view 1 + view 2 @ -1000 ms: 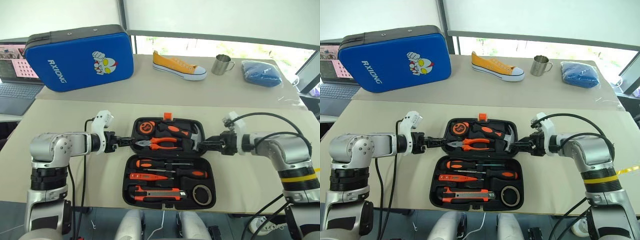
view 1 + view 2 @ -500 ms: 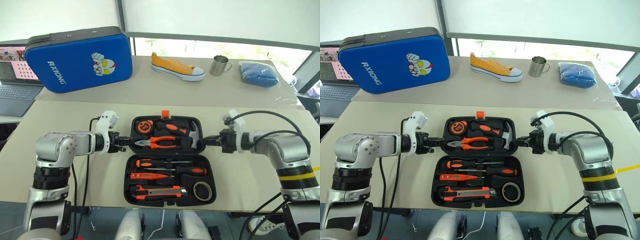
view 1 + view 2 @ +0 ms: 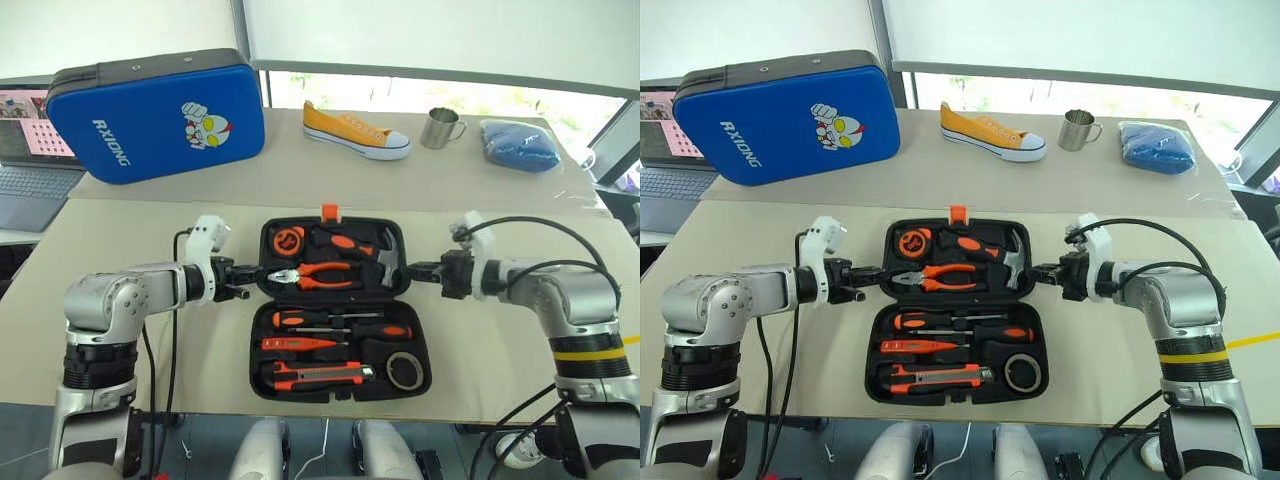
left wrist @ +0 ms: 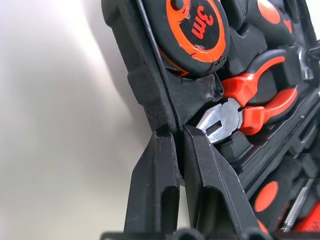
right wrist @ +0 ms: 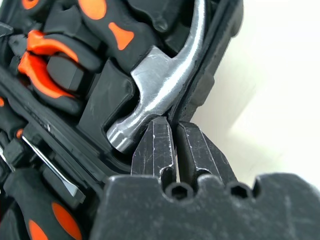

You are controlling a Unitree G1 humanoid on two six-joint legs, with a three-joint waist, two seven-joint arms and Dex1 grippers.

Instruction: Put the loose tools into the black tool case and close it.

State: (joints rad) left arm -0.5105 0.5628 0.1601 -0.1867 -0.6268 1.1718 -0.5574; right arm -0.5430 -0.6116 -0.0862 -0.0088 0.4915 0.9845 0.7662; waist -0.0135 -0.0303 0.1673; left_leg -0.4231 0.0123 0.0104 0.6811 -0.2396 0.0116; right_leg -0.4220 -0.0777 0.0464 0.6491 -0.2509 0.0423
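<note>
On the desk [image 3: 130, 225] my left gripper [image 3: 252, 281] and right gripper [image 3: 412, 271] pinch opposite side rims of the open black tool case [image 3: 338, 383], its far half tilted up.

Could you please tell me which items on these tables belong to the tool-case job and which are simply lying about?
Job: black tool case, two screwdrivers, tester pen, utility knife, tape roll; left gripper and right gripper clamped on the lid's side edges.

Lying about: blue zip case, yellow shoe, metal mug, blue bag, laptop.
</note>
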